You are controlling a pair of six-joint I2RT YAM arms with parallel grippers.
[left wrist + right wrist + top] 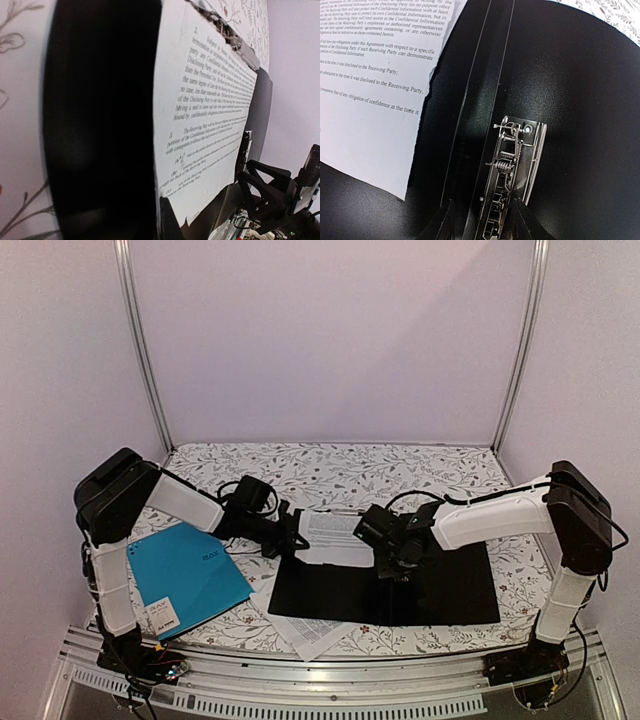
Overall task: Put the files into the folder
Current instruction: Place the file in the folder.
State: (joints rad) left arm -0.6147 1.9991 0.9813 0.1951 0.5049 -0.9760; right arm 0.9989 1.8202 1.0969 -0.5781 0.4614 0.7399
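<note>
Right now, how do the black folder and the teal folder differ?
The black folder lies open, metal clip exposed; the teal folder is closed. The black folder has a printed sheet overlapping one half; the teal folder carries none. Both lie flat on the floral table.

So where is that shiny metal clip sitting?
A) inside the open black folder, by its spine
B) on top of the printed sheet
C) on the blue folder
A: the right wrist view shows the metal clip fixed to the inner face of the black folder, beside the spine creases, with the printed sheet off to one side.
</note>
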